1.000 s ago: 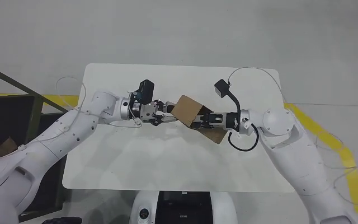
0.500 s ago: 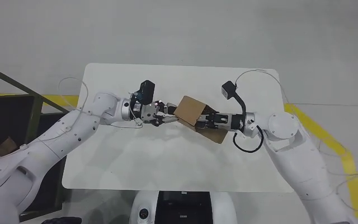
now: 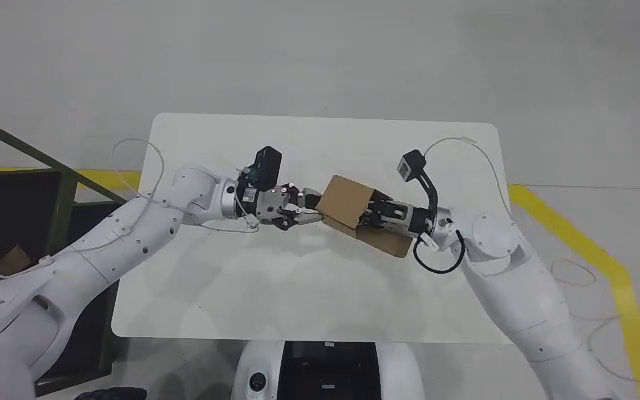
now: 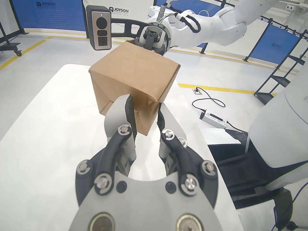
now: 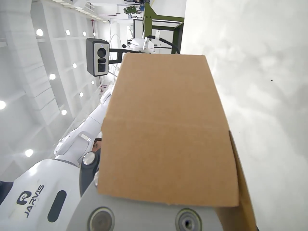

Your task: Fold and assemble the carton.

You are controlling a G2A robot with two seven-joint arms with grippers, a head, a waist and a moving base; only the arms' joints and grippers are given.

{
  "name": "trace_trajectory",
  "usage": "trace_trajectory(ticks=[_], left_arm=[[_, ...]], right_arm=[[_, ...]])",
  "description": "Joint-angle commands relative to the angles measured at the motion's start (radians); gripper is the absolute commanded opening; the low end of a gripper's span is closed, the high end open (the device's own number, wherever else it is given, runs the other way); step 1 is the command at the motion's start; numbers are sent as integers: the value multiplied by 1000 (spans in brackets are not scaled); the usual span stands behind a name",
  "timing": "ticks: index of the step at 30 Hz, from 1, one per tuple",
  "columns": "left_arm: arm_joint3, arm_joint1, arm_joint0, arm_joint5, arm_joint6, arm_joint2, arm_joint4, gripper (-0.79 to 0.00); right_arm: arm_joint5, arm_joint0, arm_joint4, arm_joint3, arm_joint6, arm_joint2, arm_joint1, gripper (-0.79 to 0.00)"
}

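A brown carton (image 3: 345, 199) hangs tilted over the middle of the white table (image 3: 200, 290), one loose flap (image 3: 385, 241) trailing toward its right side. My right gripper (image 3: 372, 213) reaches into the carton's open end from the right and carries it; the cardboard (image 5: 166, 131) hides its fingers. From the left wrist view that gripper (image 4: 152, 43) sits behind the carton's (image 4: 134, 82) far top edge. My left gripper (image 4: 144, 111) is partly shut, its fingers (image 4: 120, 111) straddling the carton's near lower corner. Seen from above, it (image 3: 312, 205) meets the carton's left edge.
A dark bin with a green frame (image 3: 30, 230) stands beside the table's left edge. On the floor past the table's right side lie a power adapter (image 4: 213, 118) and its cable. Bare tabletop lies in front of and behind the carton.
The carton and my right gripper have shifted slightly right and toward the front. My left gripper has followed, closing in on the carton's left corner.
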Motion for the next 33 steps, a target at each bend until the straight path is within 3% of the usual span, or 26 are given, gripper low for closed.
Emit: trace_trajectory(ticks=[1, 11, 18, 33], left_arm=[[7, 3, 0, 0, 4, 2, 0, -570], [8, 35, 7, 0, 27, -16, -4, -474], [-37, 37, 6, 0, 41, -5, -16, -486], [-46, 35, -19, 0, 57, 19, -13, -480]], right_arm=[[-21, -2, 31, 12, 12, 2, -2, -785], [-101, 14, 151, 68, 93, -5, -14, -785], [-111, 32, 151, 103, 67, -48, -29, -785], [-139, 33, 146, 122, -26, -69, -49, -785]])
